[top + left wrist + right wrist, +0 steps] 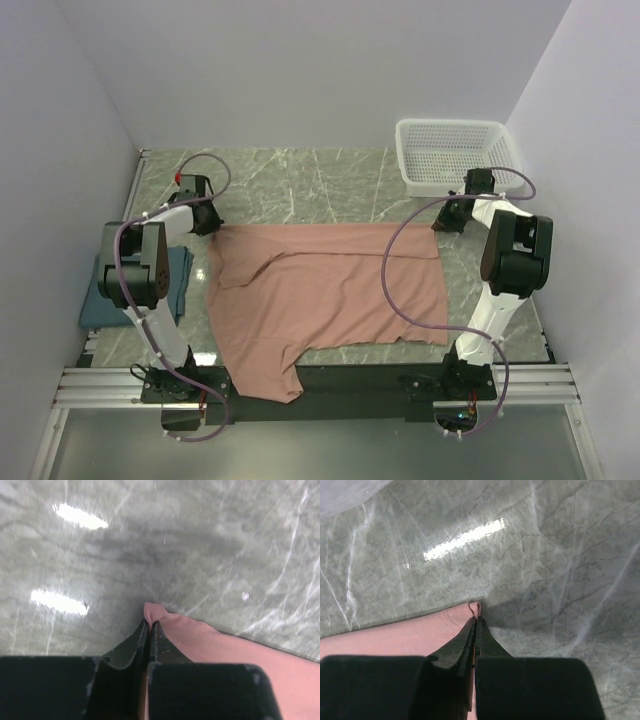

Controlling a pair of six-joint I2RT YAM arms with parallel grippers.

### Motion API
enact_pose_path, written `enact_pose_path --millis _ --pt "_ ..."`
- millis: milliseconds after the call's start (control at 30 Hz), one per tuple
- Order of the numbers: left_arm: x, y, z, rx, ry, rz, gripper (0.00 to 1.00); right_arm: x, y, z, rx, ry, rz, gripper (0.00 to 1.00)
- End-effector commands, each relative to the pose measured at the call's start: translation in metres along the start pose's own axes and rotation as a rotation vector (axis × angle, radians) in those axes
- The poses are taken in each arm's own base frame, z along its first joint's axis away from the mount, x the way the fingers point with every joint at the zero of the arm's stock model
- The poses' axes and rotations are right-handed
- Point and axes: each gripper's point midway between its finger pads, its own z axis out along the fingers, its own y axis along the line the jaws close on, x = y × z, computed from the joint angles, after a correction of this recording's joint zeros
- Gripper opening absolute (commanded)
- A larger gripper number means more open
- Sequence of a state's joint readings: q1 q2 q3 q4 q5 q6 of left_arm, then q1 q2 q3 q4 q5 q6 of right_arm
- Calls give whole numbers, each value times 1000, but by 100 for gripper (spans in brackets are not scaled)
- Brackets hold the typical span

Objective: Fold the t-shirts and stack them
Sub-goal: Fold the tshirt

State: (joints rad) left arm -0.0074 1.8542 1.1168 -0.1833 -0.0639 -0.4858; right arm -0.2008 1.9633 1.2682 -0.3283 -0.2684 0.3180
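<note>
A: Closest to the lens, the left tool (150, 624) has its black fingers (131, 645) pressed together on a far corner of the pink shirt (330, 290). A small nub of cloth pokes out beyond the tips.

B: And the right tool (475, 620)?

A: Same story. Its jaws are shut on the other far corner, and a little fold of pink shows at the tips.

B: Is the cloth off the counter (330, 185)?

A: Both pinched corners sit low against the grey marble. I cannot tell whether they touch it.

B: How does the shirt lie overall?

A: From above, it is spread across the middle of the counter, with its far edge running nearly straight between the two tools. A loose fold crosses the left part. At near left, one part reaches past the counter's near edge toward the rail (320, 385).

B: Where is the teal shirt (180, 285)?

A: Flat on the left side, partly hidden behind the left arm, just beside the pink one with a strip of counter between.

B: Anything else?

A: A white mesh basket (450, 124) sits in the far right corner, just behind the right arm.
</note>
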Motion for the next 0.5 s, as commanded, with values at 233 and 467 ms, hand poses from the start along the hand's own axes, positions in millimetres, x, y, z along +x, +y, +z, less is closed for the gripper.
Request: enact_pose_path --millis 233,467 --pt "-45 29 10 -145 -116 25 6 -49 -13 0 102 -119 -20 0" --pt "-52 17 5 -108 -123 12 51 -54 12 -13 7 -131 -18 21"
